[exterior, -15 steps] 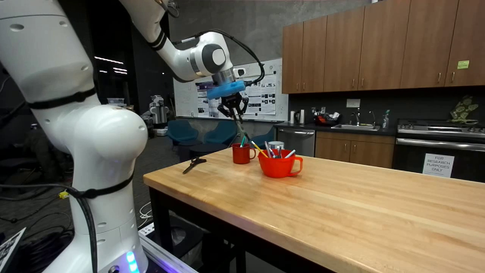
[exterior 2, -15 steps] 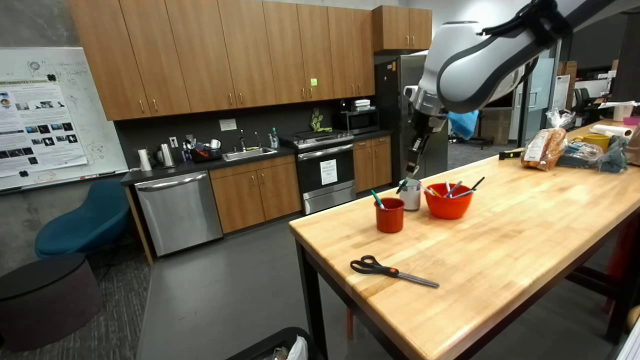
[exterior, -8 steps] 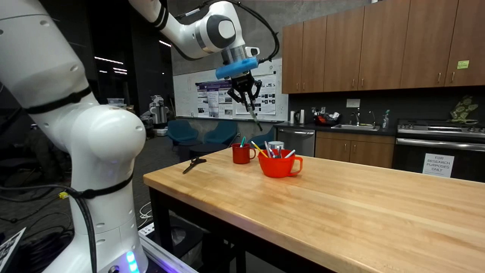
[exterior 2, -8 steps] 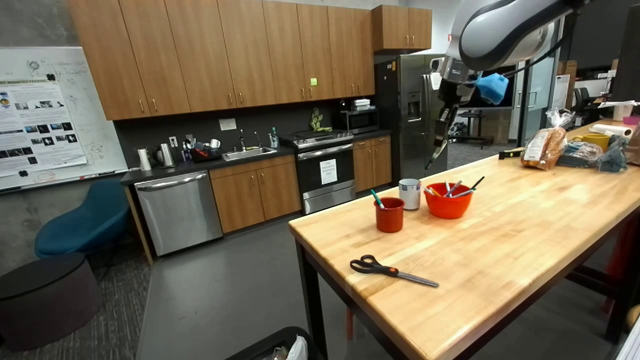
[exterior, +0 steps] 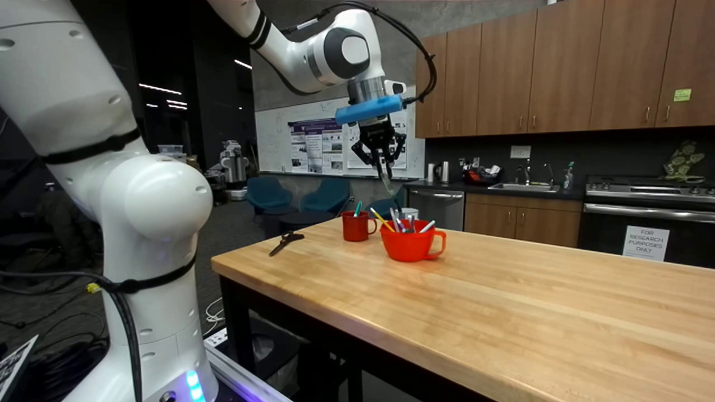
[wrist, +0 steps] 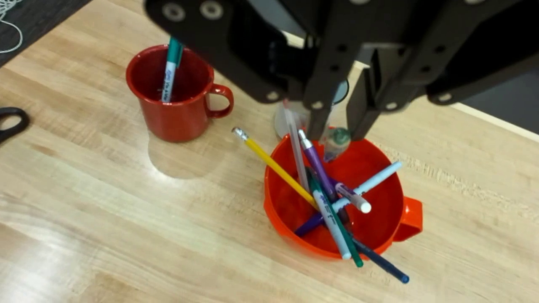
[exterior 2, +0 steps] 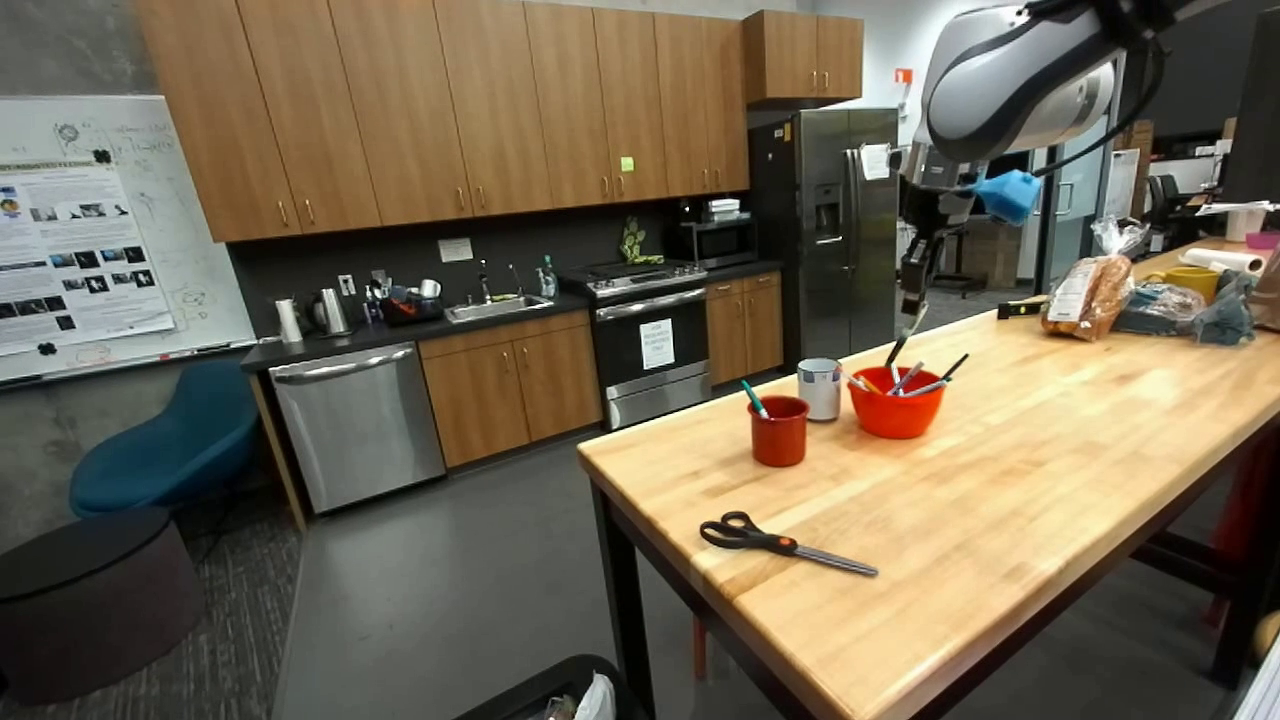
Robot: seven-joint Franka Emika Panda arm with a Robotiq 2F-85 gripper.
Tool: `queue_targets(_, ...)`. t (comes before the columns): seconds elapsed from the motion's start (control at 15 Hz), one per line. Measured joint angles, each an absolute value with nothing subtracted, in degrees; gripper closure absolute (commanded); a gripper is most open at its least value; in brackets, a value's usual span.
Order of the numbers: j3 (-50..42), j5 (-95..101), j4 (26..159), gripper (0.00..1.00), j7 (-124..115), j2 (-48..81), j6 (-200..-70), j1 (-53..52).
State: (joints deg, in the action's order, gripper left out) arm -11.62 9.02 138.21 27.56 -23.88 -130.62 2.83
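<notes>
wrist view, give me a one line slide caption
The gripper holds a pen near a red bowl of pens and a pencil, with a red mug standing apart.

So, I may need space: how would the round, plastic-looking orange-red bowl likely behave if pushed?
The orange-red bowl would probably slide before tipping: it looks wider than tall. The slim yellow pencil poking over its rim might shift. The bowl's smooth-looking wall may feel slippery.
</notes>
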Motion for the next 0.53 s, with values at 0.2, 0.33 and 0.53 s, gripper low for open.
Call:
queue_targets(0.2,-11.67,9.02,137.96,0.95,27.53,-20.12,-131.63,3.23)
queue_targets(0.33,-11.67,9.02,137.62,0.95,27.48,-17.78,-131.66,3.41)
queue_targets(0.53,-11.55,9.02,136.97,0.56,27.39,-15.00,-131.60,3.44)
